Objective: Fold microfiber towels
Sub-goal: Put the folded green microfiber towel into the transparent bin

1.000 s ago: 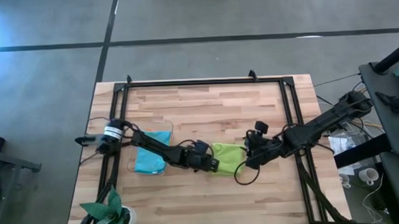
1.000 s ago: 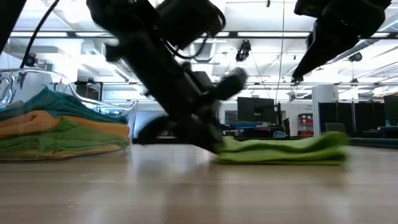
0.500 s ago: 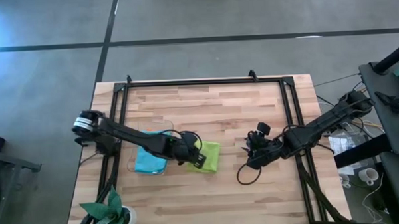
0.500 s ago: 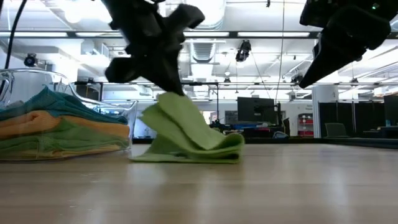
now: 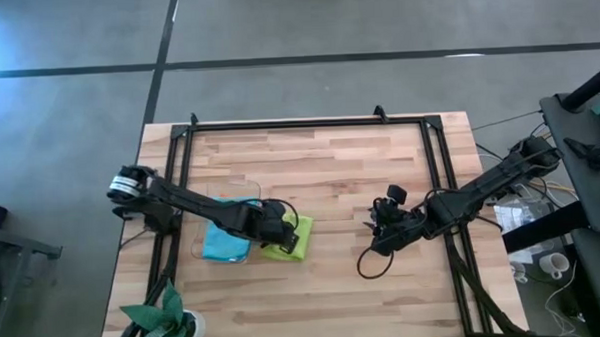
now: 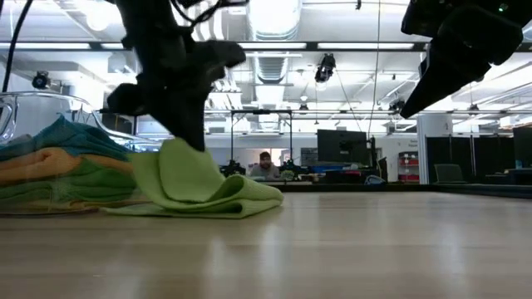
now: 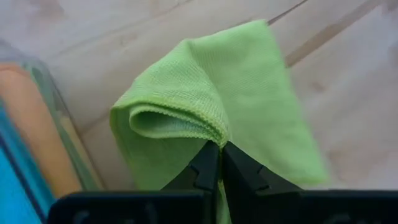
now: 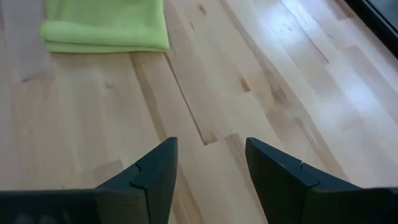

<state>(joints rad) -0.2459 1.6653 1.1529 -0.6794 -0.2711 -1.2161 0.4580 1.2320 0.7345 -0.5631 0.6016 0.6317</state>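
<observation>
Your left pincer [image 7: 214,163] is clenched on the folded lime green towel [image 5: 287,238], dragging it along the surface [image 5: 330,167] beside the clear bin [image 6: 25,108] of folded towels [image 6: 58,170]; next, probably let it go there, while the right pincer [image 8: 205,168], released, waits farther off.

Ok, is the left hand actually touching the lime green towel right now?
Touching. The left wrist view shows the left hand shut on a raised fold of the lime green towel, pinched between its fingers.

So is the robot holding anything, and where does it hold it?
The left gripper pinches the lime green towel at its folded edge. The right gripper is open and holds nothing.
</observation>
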